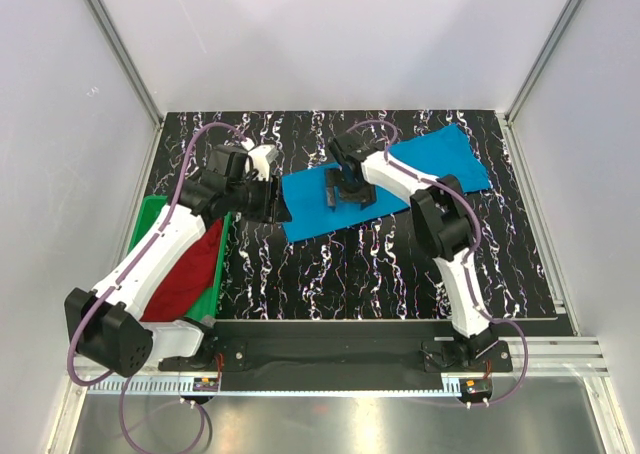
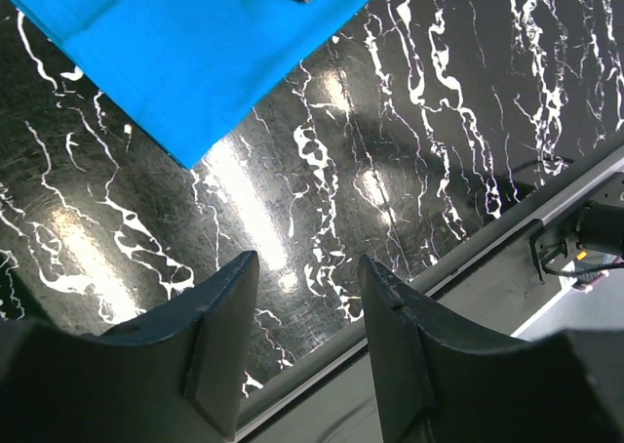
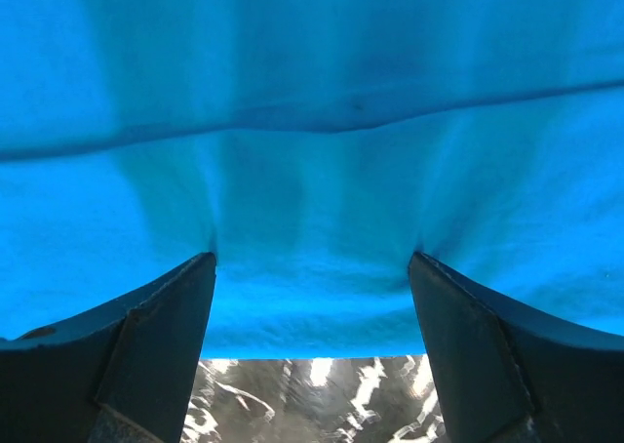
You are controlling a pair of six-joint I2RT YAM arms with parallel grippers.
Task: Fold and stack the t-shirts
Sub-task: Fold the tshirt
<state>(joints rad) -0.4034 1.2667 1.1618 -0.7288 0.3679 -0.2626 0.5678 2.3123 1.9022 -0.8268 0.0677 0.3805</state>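
In the top view, the blue t-shirt lies flat across the upper middle of the table. The right gripper is down on its left half, and the left gripper is at its left edge. The dark red t-shirt lies in the green bin at left.

In the left wrist view, the left gripper is parted and empty over bare table, with the blue t-shirt at upper left.

In the right wrist view, the right gripper is spread wide, its tips dimpling the blue t-shirt and seemingly pinching nothing.
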